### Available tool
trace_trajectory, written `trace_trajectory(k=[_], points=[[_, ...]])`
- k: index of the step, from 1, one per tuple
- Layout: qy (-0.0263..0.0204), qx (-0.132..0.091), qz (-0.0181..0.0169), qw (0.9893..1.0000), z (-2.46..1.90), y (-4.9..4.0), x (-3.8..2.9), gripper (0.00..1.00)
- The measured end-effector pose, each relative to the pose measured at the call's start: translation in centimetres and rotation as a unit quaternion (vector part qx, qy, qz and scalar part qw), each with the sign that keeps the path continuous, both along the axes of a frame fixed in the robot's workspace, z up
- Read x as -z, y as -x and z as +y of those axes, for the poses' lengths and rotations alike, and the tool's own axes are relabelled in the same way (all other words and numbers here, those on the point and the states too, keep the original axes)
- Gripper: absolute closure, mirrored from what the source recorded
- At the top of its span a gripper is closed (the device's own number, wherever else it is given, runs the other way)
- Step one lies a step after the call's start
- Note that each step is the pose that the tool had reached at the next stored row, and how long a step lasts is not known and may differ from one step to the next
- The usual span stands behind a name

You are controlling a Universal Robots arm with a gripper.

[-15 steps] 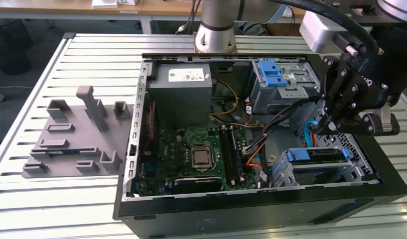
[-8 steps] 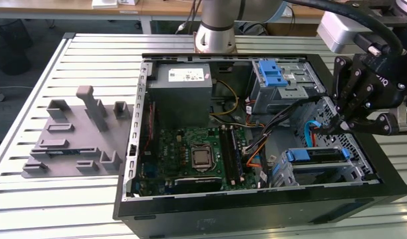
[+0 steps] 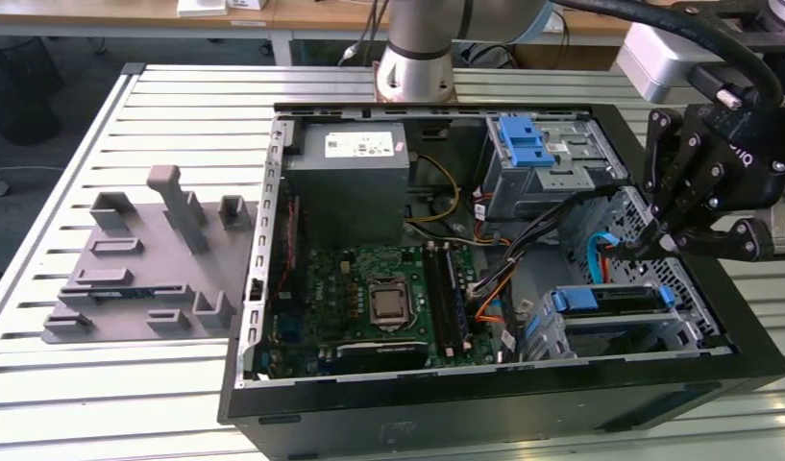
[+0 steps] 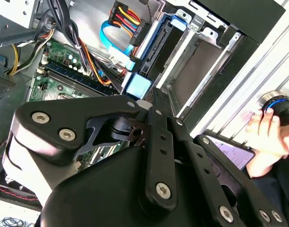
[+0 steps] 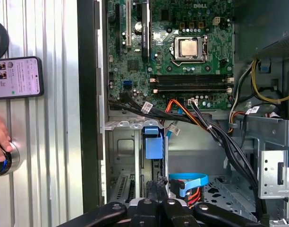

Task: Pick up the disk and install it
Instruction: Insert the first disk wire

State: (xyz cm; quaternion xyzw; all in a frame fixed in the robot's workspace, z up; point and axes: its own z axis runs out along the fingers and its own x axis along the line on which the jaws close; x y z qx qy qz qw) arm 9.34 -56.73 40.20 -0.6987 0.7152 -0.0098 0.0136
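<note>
The open black metal computer case [image 3: 495, 408] holds a green motherboard [image 3: 366, 288] and a boxy grey power supply [image 3: 351, 182]. In the perforated metal drive cage [image 3: 694, 331], at the case's near corner on the exterior view's right, the disk [image 3: 607, 300] stands on edge in its blue plastic frame. The gripper [image 3: 642, 248] hangs just above that cage, fingers pressed together, empty.

The disk [image 3: 609, 300] sits in the case [image 3: 495, 405], toward the exterior view's right.

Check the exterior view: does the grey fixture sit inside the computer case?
No, the grey fixture stands on the table outside the computer case.
</note>
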Motion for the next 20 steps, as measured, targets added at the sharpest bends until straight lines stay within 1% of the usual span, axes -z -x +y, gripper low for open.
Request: trace_trajectory(k=[7, 9, 11, 13, 15, 17, 20], points=[[0.0002, 0.000, 0.0000, 1.0000, 0.00, -0.09, 0.01, 0.89], [0.0002, 0.000, 0.0000, 1.0000, 0.00, -0.36, 0.08, 0.89], [0.0008, 0.000, 0.0000, 1.0000, 0.07, -0.82, 0.18, 0.89], [0.0015, 0.000, 0.0000, 1.0000, 0.21, -1.43, 0.34, 0.89], [0.0017, 0.000, 0.0000, 1.0000, 0.39, -1.85, 0.51, 0.89], [0.0017, 0.000, 0.0000, 1.0000, 0.60, -2.10, 0.68, 0.89], [0.0021, 0.000, 0.0000, 1.0000, 1.10, -2.41, 0.95, 0.89]])
